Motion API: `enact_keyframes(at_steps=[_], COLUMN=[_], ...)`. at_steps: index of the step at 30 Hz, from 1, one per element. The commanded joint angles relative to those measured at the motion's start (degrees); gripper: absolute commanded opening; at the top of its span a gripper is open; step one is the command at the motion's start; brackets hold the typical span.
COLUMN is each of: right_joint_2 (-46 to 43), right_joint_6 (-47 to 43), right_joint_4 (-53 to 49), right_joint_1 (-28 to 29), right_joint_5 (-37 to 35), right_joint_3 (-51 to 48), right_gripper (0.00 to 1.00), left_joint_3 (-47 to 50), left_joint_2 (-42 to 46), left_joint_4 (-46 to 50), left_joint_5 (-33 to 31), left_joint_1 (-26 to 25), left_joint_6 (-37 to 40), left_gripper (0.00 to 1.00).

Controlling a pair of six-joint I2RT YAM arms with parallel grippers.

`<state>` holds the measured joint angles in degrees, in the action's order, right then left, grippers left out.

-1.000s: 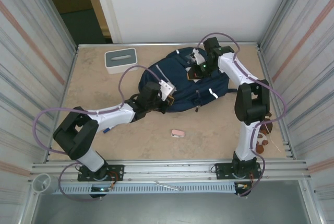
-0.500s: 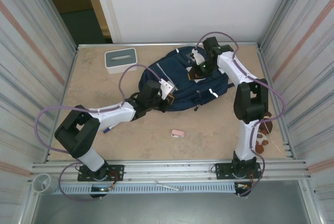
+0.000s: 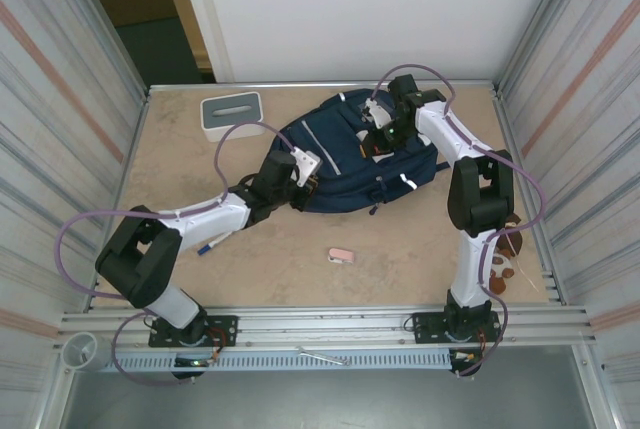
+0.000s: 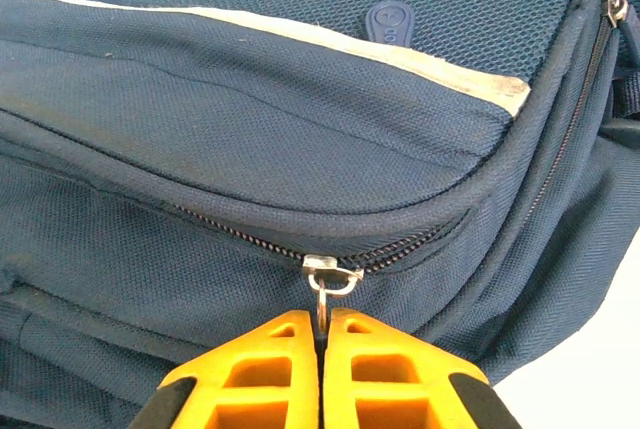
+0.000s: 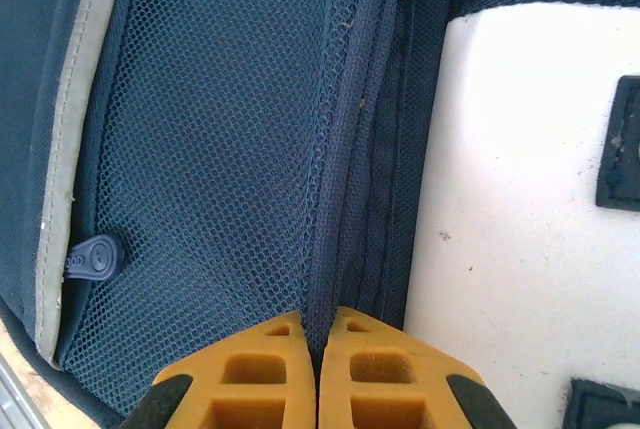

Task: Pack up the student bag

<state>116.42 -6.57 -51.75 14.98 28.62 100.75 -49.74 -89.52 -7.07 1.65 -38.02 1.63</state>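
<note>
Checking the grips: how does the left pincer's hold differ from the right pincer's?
The left pincer pinches the metal zipper pull; the right pincer pinches a fabric ridge beside mesh. The left pincer sits at the student bag's left end, the right pincer toward its far side. Both are shut on the bag.

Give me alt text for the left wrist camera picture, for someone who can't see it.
The yellow left claw is shut on the metal zipper pull of the navy student bag, just below a pale stripe.
</note>
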Motion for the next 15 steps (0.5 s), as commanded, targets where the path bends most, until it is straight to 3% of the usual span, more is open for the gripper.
enact_keyframes(at_steps=[1,4,7,12,15], right_joint_2=[-3.1,-5.0,-9.8,-23.8,-31.7], right_joint_6=[-0.6,3.3,10.5,26.0,31.0], right_joint_4=[1.8,4.4,11.0,27.2,30.4], right_joint_1=[-1.1,-1.2,-1.4,-1.7,-1.6], right_joint_5=[-0.4,2.5,3.4,0.6,-4.4], right_joint_3=[-0.8,-1.5,-6.5,-28.4,-39.8], right_gripper=[0.0,0.1,0.32,0.64,0.71], left_joint_3=[0.5,0.5,0.2,-0.8,-1.7], left_joint_2=[1.2,0.8,0.3,-0.4,-0.9], left_joint_4=[2.8,1.4,0.7,-0.1,-0.5], left_joint_5=[1.4,4.0,4.5,4.7,4.8], left_joint_1=[0.5,-0.1,-1.0,-3.9,-5.9], left_joint_6=[-1.0,-2.3,-3.8,-7.5,-9.4], left_gripper=[0.0,0.0,0.0,0.0,0.0])
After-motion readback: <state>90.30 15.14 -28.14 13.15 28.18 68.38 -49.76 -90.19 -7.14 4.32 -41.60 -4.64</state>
